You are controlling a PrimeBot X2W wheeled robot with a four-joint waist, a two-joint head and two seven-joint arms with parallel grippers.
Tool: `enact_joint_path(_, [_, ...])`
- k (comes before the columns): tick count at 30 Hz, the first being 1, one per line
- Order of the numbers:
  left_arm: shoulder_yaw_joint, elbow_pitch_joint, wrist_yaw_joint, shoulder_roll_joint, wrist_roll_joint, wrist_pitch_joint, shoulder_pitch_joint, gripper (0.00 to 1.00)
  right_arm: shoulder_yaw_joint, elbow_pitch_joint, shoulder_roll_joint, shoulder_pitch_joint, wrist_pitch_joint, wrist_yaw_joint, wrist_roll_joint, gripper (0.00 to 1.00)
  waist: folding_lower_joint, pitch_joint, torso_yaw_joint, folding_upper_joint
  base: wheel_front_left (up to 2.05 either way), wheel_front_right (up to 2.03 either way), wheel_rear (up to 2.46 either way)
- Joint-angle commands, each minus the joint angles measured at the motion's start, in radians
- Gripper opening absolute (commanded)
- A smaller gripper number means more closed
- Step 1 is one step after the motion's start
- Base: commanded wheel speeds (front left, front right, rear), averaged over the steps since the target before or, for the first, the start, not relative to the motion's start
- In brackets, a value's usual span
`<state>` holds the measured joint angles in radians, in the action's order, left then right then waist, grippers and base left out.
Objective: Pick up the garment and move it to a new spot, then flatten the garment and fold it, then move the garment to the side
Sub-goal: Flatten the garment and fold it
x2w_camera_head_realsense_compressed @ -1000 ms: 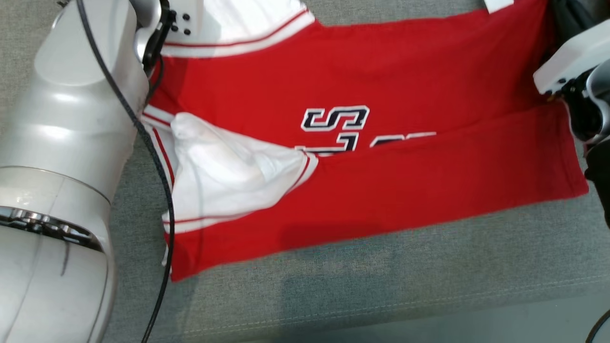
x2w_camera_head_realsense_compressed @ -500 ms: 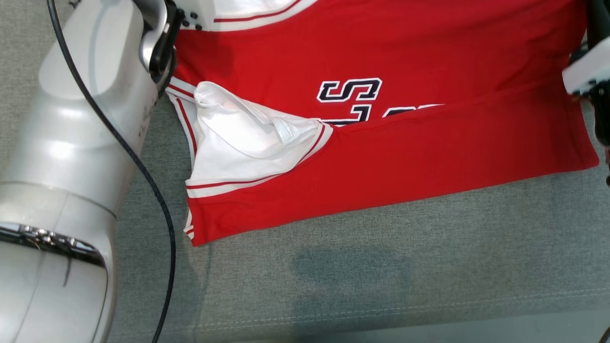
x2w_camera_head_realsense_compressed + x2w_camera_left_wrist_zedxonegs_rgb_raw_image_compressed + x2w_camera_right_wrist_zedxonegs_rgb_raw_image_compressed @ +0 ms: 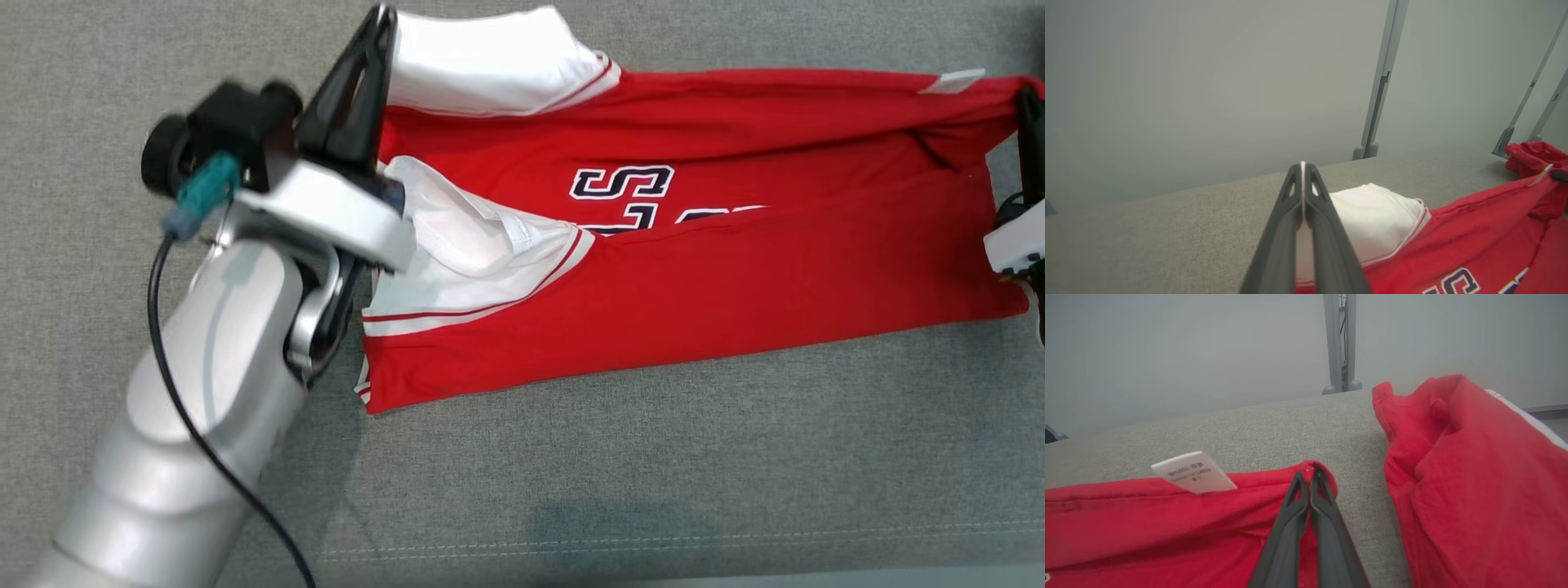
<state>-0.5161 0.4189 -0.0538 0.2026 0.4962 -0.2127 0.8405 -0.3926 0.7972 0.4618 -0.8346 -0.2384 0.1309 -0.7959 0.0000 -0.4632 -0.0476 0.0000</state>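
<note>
as both hands pinch the far edge of the garment, we judge the fold about half made.

from the head view, the garment [image 3: 694, 286] lies stretched across the grey table [image 3: 653, 490]. its near long edge is already turned up over the dark lettering [image 3: 624, 184]. the far half is not yet folded over, and the move to the side is left to do. the left hand [image 3: 382, 20] is clamped on the white sleeve [image 3: 490, 61] at the far left, the right hand [image 3: 1029, 98] on the far right corner. the cloth is red with white, stripe-edged sleeves, and the second sleeve [image 3: 473, 253] lies rumpled on the fold.

from the left wrist view, the left hand [image 3: 1302, 167] has its fingers pressed together with a sliver of white cloth between them.

from the right wrist view, the right hand [image 3: 1310, 469] nips the red hem near a white label [image 3: 1194, 471], with the garment [image 3: 1147, 522] lying slack beneath.
</note>
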Motion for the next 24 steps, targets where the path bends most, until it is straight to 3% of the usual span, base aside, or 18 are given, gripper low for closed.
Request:
enact_joint_path(1, [0.031,-0.077,-0.023,0.043,0.011,0.003,-0.028,0.00,-0.010,-0.026,0.025,0.043,-0.015,0.000,0.002,0.00,0.0000,0.004,0.002,0.0000,0.00,0.00,0.00])
enact_joint_path(6, [0.032,-0.323,-0.101,0.088,0.019,0.049,-0.215,0.00,0.004,-0.041,0.043,0.094,-0.021,0.000,0.011,0.00,0.0000,0.016,0.013,0.0000,0.00,0.00,0.00])
enact_joint_path(14, [0.018,-0.556,-0.167,0.110,0.063,0.091,-0.435,0.00,0.043,-0.067,0.042,0.169,-0.023,0.000,0.042,0.00,0.0000,0.033,0.025,0.0000,0.00,0.00,0.00])
enact_joint_path(24, [-0.023,-0.527,-0.181,0.085,0.113,0.104,-0.563,0.00,0.061,-0.023,0.007,0.233,-0.023,0.000,0.045,0.00,0.0000,0.046,0.033,0.0000,0.00,0.00,0.00])
